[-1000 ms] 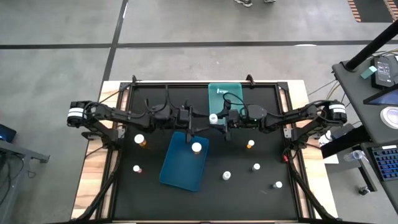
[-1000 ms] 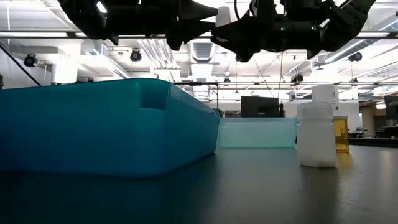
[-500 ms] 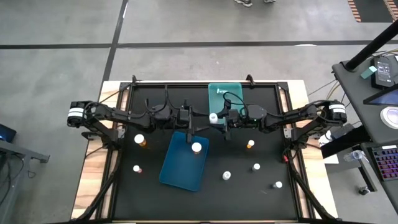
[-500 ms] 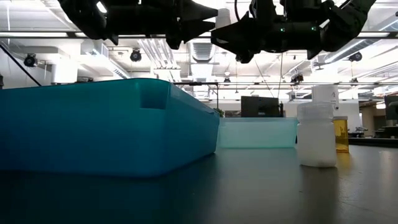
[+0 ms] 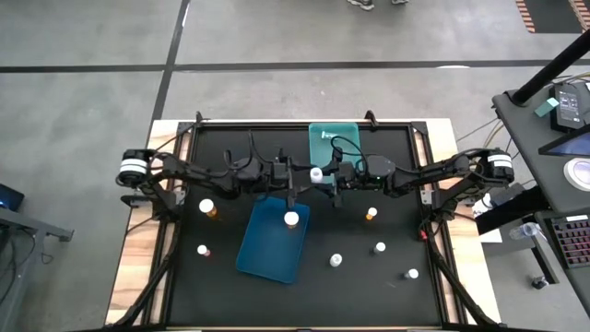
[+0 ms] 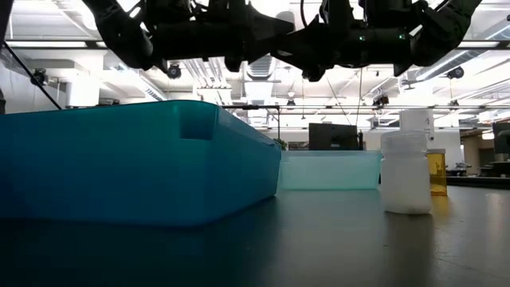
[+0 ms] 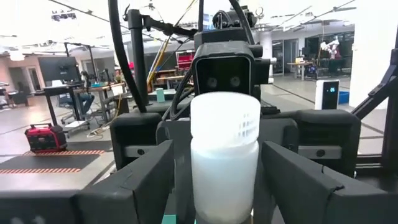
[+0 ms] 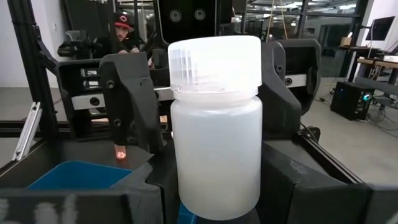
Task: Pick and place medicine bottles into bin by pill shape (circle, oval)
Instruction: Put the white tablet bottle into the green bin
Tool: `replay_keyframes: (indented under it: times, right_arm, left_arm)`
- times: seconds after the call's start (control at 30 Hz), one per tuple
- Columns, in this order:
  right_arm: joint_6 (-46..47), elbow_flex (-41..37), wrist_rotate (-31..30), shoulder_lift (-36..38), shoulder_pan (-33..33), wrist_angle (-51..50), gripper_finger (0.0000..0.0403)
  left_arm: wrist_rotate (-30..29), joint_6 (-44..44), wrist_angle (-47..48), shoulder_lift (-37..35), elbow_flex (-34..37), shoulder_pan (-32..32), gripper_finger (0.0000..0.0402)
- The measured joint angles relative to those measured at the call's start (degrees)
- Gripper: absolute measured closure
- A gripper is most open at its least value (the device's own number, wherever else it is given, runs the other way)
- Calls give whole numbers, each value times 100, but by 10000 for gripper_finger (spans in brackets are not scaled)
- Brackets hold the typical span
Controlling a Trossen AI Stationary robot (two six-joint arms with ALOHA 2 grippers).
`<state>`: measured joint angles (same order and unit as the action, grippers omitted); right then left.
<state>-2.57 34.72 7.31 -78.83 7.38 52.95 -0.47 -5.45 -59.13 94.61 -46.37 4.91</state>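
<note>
White bottle between both grippers

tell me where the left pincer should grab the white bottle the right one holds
Grip the white bottle on its upper body just under the cap, coming level from opposite the right pincer. It's upright, base clamped by that pincer, so only the top half is free; the left pincer flanks it, open.

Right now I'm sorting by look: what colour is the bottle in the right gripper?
All white: translucent white body, white cap. The bottle shows best in the right wrist view.
</note>
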Motion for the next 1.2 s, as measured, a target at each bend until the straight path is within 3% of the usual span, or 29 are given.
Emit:
replay_keyframes:
  times: [0.4,0.73,1.03,1.2]
  right_arm:
    - [-9,-4,-9,-4,0,-23,262]
    - [53,-4,0,-4,0,-102,254]
    - [245,-4,14,40,2,-243,172]
    - [278,-4,-242,327,13,-973,144]
  left_arm:
    - [9,17,7,11,-15,-2,281]
    - [9,15,25,11,-9,-2,276]
    - [7,11,56,-11,0,-2,275]
    - [-58,-118,756,-345,93,-4,275]
